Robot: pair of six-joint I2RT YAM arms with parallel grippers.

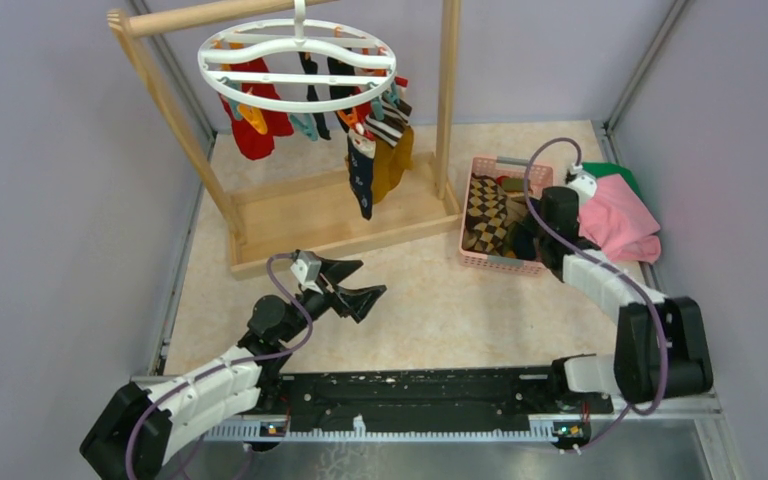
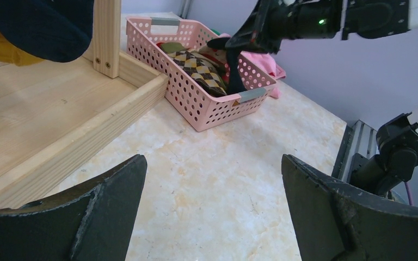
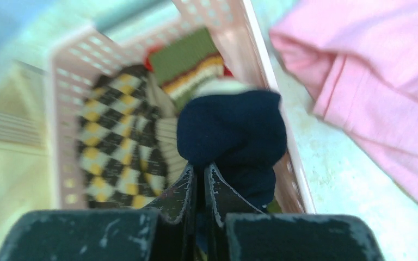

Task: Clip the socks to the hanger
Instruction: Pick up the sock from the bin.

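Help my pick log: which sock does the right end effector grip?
The plain navy sock, pinched in the right end effector; the brown argyle sock lies loose in the pink plastic basket.

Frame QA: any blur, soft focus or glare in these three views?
Right wrist: pink basket and argyle sock smeared and washed out, navy sock soft, right pincer sharper. Left wrist: crisp, no glare. Top external: even light, hanger sharp, faint shadows only.

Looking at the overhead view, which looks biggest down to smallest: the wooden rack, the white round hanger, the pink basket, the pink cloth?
1. wooden rack
2. white round hanger
3. pink basket
4. pink cloth
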